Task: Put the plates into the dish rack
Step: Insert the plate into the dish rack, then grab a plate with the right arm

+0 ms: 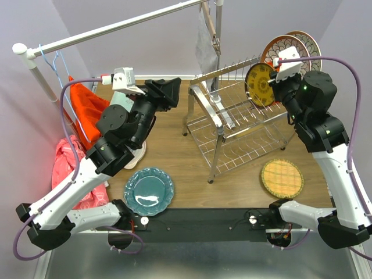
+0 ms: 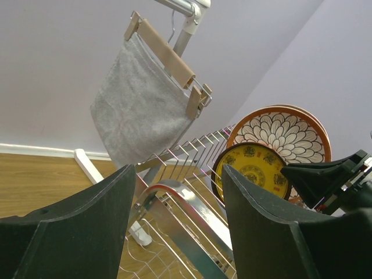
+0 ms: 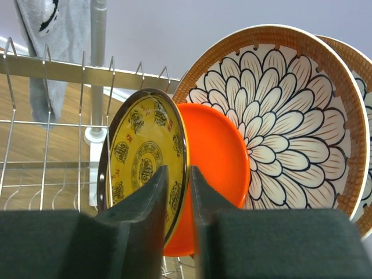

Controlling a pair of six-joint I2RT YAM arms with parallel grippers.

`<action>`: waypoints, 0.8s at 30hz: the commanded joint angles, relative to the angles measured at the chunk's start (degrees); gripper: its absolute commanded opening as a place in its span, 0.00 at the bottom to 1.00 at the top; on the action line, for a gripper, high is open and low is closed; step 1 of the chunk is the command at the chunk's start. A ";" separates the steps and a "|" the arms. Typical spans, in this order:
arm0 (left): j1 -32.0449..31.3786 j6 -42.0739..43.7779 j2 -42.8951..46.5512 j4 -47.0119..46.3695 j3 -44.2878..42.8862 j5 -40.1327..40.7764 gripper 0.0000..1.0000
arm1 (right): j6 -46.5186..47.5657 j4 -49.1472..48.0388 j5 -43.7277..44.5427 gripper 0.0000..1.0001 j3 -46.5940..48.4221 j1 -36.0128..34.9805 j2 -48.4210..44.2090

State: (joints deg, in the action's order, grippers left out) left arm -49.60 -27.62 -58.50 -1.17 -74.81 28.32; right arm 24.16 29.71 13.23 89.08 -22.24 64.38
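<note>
Standing on edge at the 3 o'clock end of the dish rack's (image 1: pixel 232 125) upper tier is the dark-yellow patterned plate (image 3: pixel 145 157). An orange plate (image 3: pixel 215 157) and two brown-rimmed floral plates (image 3: pixel 285 116) are lined up behind it. The right gripper (image 3: pixel 177 170) straddles its rim, fingers narrowly parted; whether they pinch it cannot be told. The left gripper (image 2: pixel 177 174) hovers at the rack's 9 o'clock, fingers released and spread wide. On the bench (image 1: pixel 186 151), a teal scalloped plate (image 1: pixel 149 190) lies flat at 7 o'clock and a yellow woven plate (image 1: pixel 282 178) at 5 o'clock.
</note>
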 commanded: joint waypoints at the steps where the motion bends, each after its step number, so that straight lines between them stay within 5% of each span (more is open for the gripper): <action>1: 0.30 -0.60 1.20 -1.12 0.54 0.86 0.70 | -0.78 0.96 -1.45 0.34 2.06 -0.44 -0.49; 5: 0.30 -0.60 1.55 -1.03 0.71 0.69 0.70 | -0.61 1.31 -0.67 0.46 5.92 -0.35 0.83; 24: 0.47 -0.07 3.39 -2.08 2.12 -3.18 0.72 | -7.28 7.72 -4.27 0.62 17.00 1.58 0.49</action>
State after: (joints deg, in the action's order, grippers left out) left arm -49.56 -27.68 -56.66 -1.26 -73.84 27.46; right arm 20.03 34.24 11.53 102.17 -22.17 65.60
